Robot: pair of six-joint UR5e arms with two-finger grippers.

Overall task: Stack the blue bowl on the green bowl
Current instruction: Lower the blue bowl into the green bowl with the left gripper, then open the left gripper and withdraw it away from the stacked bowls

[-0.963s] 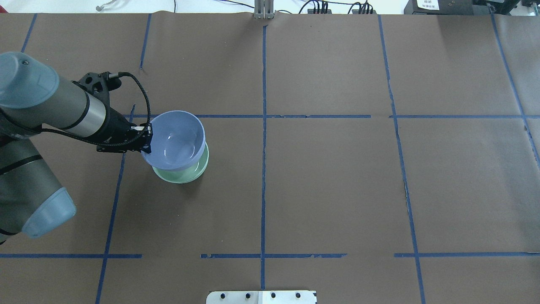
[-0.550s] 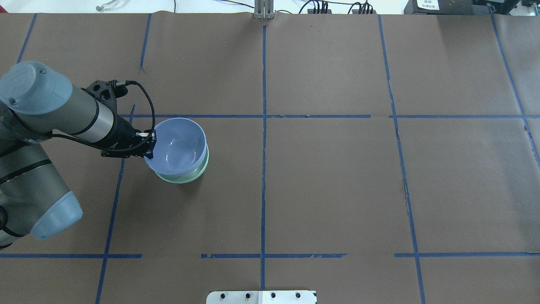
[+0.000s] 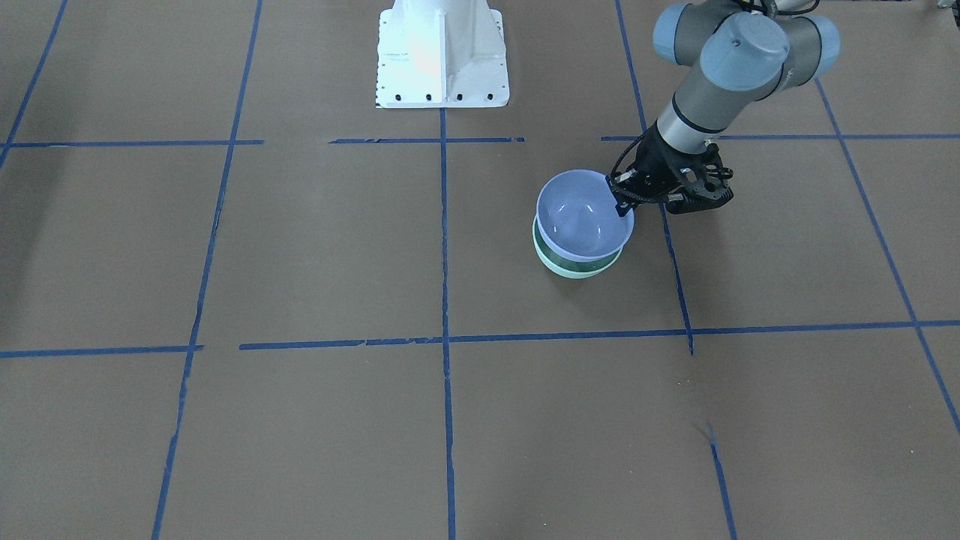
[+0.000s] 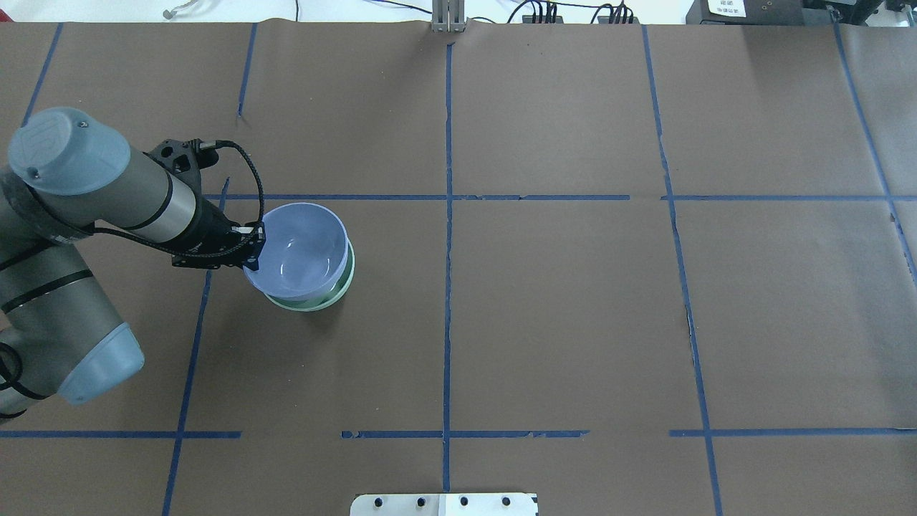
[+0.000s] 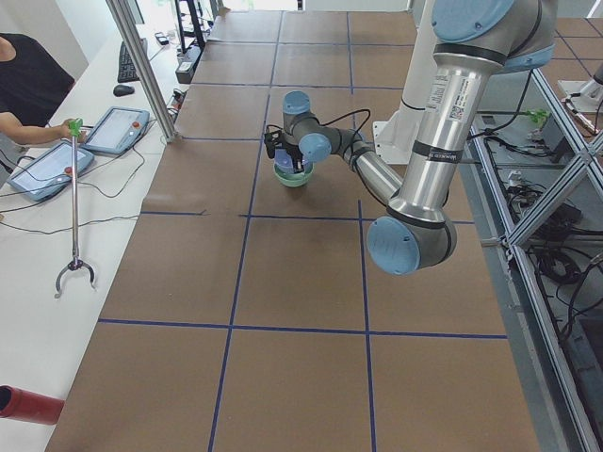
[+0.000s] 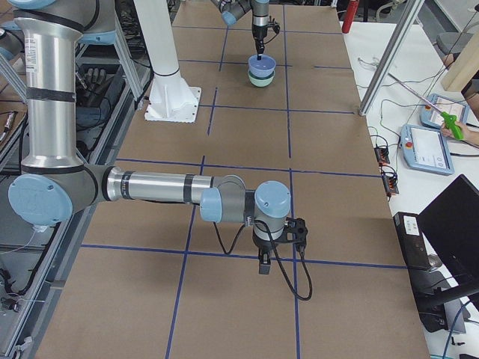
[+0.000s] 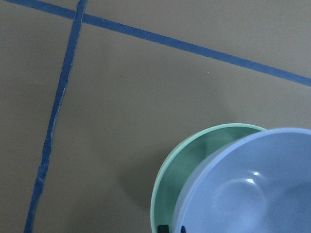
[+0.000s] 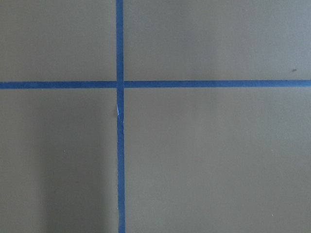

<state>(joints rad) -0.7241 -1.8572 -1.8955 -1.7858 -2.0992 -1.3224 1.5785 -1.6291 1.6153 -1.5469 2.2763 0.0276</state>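
The blue bowl (image 4: 297, 249) is held tilted at the top of the green bowl (image 4: 309, 304), a little off centre toward my left arm. Only a crescent of green rim shows around it, also in the front view (image 3: 574, 271). My left gripper (image 4: 252, 246) is shut on the blue bowl's near-left rim. The left wrist view shows the blue bowl (image 7: 252, 194) over the green bowl (image 7: 177, 170), with the fingertips (image 7: 163, 228) at the bottom edge. My right gripper (image 6: 263, 263) hangs low over the table far from the bowls. It shows only in the exterior right view, so I cannot tell if it is open.
Brown paper with blue tape lines (image 4: 447, 236) covers the table. The robot's white base (image 3: 442, 52) stands at the near edge. An operator's hand with a grabber stick (image 5: 73, 202) is at a side bench beyond the table.
My left gripper has lowered the blue bowl down toward the green bowl and shifted it slightly toward me. Less green rim shows now.
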